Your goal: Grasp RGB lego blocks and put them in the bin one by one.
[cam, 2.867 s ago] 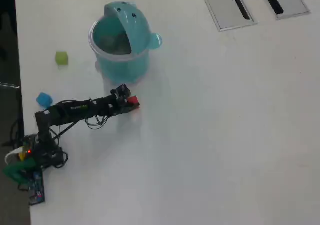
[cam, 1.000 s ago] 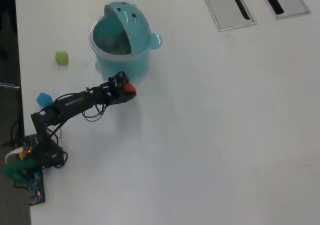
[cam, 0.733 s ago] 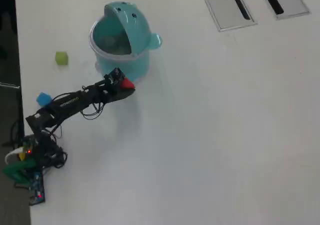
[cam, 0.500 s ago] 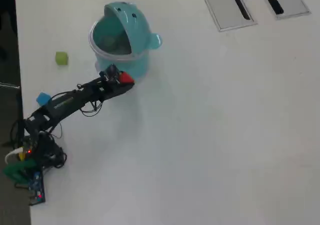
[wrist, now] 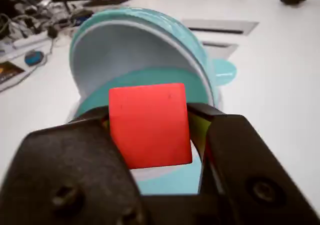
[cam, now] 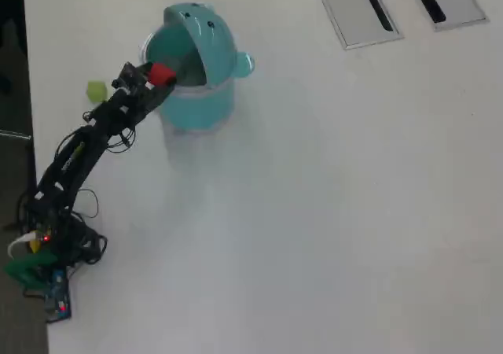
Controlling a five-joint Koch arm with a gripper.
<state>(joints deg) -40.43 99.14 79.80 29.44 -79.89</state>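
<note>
My gripper (wrist: 149,130) (cam: 159,76) is shut on the red lego block (wrist: 149,125) (cam: 162,74), held between the two black jaws. In the overhead view the block hangs over the left rim of the teal bin (cam: 196,106), whose domed lid (cam: 206,35) is flipped up. The wrist view shows the bin (wrist: 165,80) right behind the red block, lid (wrist: 125,45) raised. A lime green block (cam: 96,91) lies on the table left of the bin, partly behind my arm. The blue block is hidden.
Two grey rectangular panels (cam: 357,12) (cam: 444,0) with dark slots sit in the white table at the top right. The arm's base and wiring (cam: 47,248) stand at the table's left edge. Cables and gadgets (wrist: 30,20) lie at the far left in the wrist view.
My arm has swung up and to the left with the red block, from in front of the bin's lower side to over its left rim. The arm now covers where the blue block lay.
</note>
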